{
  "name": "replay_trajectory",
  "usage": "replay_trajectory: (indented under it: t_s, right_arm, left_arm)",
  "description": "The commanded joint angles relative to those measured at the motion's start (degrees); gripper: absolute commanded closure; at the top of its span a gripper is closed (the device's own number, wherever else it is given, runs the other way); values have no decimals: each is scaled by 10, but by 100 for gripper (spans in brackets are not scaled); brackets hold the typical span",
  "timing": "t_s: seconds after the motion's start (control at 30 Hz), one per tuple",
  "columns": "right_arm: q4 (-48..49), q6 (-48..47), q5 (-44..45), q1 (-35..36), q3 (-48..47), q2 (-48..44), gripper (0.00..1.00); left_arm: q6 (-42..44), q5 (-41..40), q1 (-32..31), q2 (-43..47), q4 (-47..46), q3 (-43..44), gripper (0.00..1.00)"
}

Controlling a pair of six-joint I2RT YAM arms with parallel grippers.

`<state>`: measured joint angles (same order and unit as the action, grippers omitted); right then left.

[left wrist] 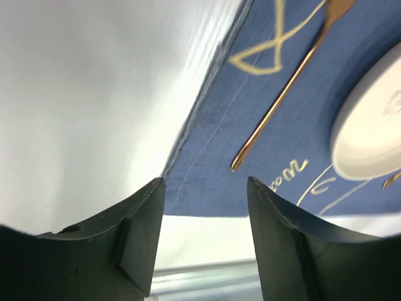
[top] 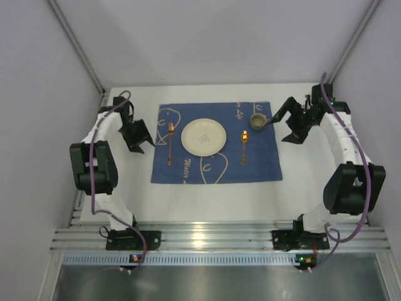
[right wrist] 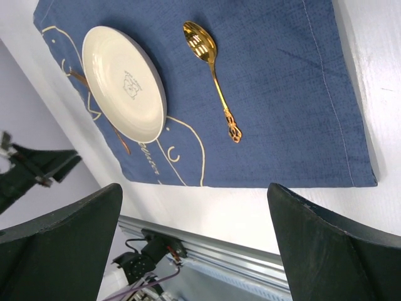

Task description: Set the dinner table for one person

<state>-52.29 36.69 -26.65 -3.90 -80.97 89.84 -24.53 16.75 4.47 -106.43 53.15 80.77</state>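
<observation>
Setting on the mat: a plate (top: 203,136) sat mid-mat (top: 263,164), with a fork (top: 170,143) to its left, a spoon (top: 244,147) to its right and a cup (top: 257,121) at the far right corner.
Dinner table (top: 301,194): white top under everything, bare around the mat.
Left gripper (left wrist: 205,185): jaws stood apart with nothing between them, over bare tabletop just beside the mat's left edge.
Right gripper (right wrist: 194,194): jaws spread wide and empty, off the mat's right side, near the cup.
Key relation: the fork lay to the left gripper's right, its long axis running near-to-far, roughly parallel to the mat's edge.
Nearer arm: left for the fork; right for the cup and spoon.
Hidden: the fork's far end was cut off in the left wrist view, and the cup appeared in neither wrist view.
Judgement: the place setting looked laid out.
</observation>
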Motion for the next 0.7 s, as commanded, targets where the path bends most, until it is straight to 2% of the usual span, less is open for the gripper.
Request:
replay_trajectory:
  t_s: [0.0,0.13,0.27,0.33,0.37,0.4,0.43,0.47,0.5,0.53,0.57,0.6,0.67]
  right_arm:
    - [7,-10,-12,-6,-7,-37,0]
    - [11,-19,-16,-5,-12,-54,0]
    - [11,-28,-5,1,-20,-86,0]
    - [12,-24,-2,3,-11,-113,0]
    - [11,-21,-2,5,-6,-121,0]
    - [12,-20,-4,5,10,-142,0]
    - [14,-20,-2,6,16,-151,0]
    - [15,-22,2,12,29,-162,0]
    - [14,-26,12,14,34,-179,0]
    - [12,-32,15,18,41,-186,0]
    - [11,-35,19,20,58,-193,0]
    - [12,-38,20,21,68,-207,0]
    - [22,-44,15,23,97,-222,0]
  left_arm:
    - [-4,-147,1,127,29,74,42]
    - [-25,-233,1,191,-8,105,44]
    - [-16,-355,-4,329,-128,8,47]
    - [-11,-369,-6,374,-189,-50,48]
    - [-4,-360,-10,427,-266,-127,49]
    - [5,-348,-11,457,-316,-171,35]
    - [39,-334,-11,486,-359,-215,29]
    - [56,-311,-13,539,-436,-301,29]
    - [84,-294,-13,564,-464,-342,28]
    - [98,-280,-13,605,-496,-423,28]
    - [102,-257,-13,623,-561,-463,28]
    - [112,-210,-13,639,-586,-501,28]
    - [103,-204,-14,664,-636,-602,1]
